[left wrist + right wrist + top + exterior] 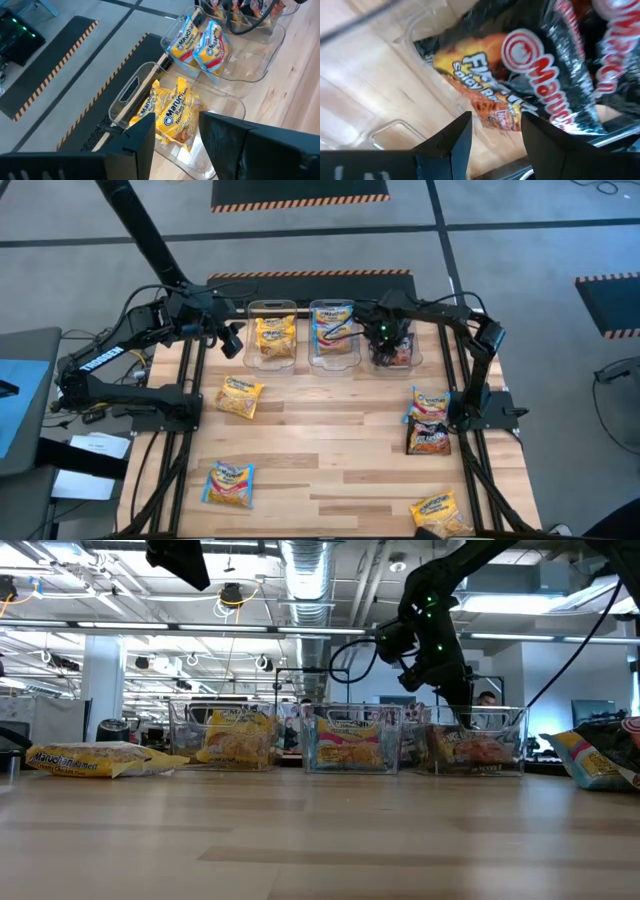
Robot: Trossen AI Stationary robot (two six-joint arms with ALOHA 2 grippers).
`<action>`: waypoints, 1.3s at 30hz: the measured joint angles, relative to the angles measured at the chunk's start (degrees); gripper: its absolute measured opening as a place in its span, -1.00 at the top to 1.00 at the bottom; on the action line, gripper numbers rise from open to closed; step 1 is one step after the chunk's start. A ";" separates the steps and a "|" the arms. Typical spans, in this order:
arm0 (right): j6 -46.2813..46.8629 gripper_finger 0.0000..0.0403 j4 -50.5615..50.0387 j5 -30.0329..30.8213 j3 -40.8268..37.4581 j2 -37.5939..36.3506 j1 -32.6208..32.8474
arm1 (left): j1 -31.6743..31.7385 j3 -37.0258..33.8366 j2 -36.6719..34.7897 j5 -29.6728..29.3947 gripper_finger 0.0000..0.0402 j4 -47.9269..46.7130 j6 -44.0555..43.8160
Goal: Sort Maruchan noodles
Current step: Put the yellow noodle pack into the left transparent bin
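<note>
Three clear plastic bins are lined up at the far edge of the wooden table [330, 450]. The left bin [272, 332] is filled with yellow packets [172, 112], the middle bin [333, 332] with light blue packets [212, 46], and the right bin [395, 348] with dark maroon-black packets [555, 75]. Loose packets are left on the table: a yellow one [240, 396], a blue one [229, 483], a mixed pile [429, 422], probably three deep, and another yellow one [441, 512]. The right gripper [492, 131] is held over the right bin, fingers parted and empty. The left gripper [177, 131] is held beside the left bin, fingers spread, nothing grasped.
</note>
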 joint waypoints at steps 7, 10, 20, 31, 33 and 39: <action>1.18 0.04 -2.78 0.00 6.79 0.01 1.74 | 0.02 0.00 -0.01 2.13 0.30 -0.97 -3.47; 2.28 0.04 -3.45 -0.02 10.44 -0.01 2.21 | 0.02 0.00 -0.01 6.33 0.30 -2.47 -3.44; 9.59 0.04 -10.64 -0.06 19.95 0.01 5.82 | -0.01 0.00 -0.02 13.65 0.30 -6.88 -3.26; 15.89 0.04 -11.77 -0.22 23.71 0.01 15.01 | 0.00 0.00 0.59 16.31 0.26 -13.37 -0.01; 17.72 0.04 -11.70 -0.22 23.71 0.01 17.05 | -0.02 0.00 0.83 18.23 0.23 -15.01 -0.68; 19.91 0.04 -11.72 -0.28 23.71 0.01 23.46 | -0.07 0.00 2.11 21.03 0.17 -20.70 -5.33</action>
